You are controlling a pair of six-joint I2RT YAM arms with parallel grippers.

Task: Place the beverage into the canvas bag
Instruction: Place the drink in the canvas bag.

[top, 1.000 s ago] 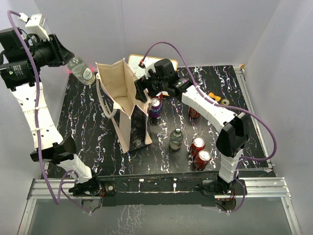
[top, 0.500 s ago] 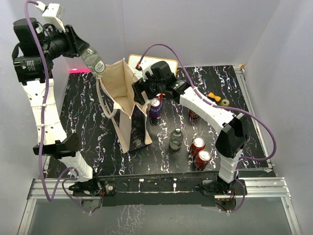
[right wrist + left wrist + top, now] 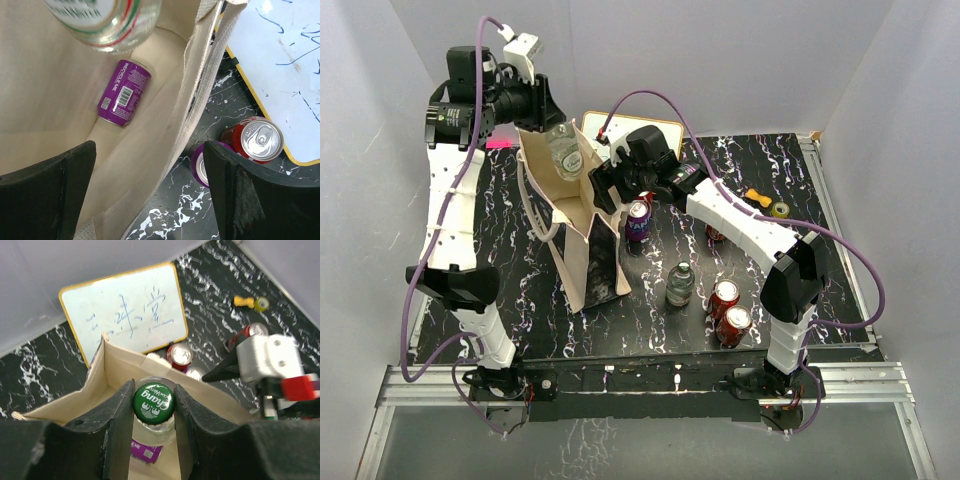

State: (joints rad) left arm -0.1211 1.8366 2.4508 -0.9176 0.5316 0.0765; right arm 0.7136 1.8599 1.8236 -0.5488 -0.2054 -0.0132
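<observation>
L gripper (image 3: 154,388) clamped on clear, green-capped bottle (image 3: 563,155), held neck-up over the open mouth of the canvas bag (image 3: 582,262), upper-left centre of top view. R gripper (image 3: 149,150) spread wide, straddling the bag's side wall; purple can (image 3: 124,91) lies on bag floor.

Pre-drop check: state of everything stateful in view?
canvas bag: standing, mouth open
left gripper: shut on green-capped bottle
green-capped bottle: held, capped, over bag mouth
right gripper: open, bag rim between fingers
purple can in bag: lying sideways
purple can on table: upright
table bottle: upright
two near red cans: upright
</observation>
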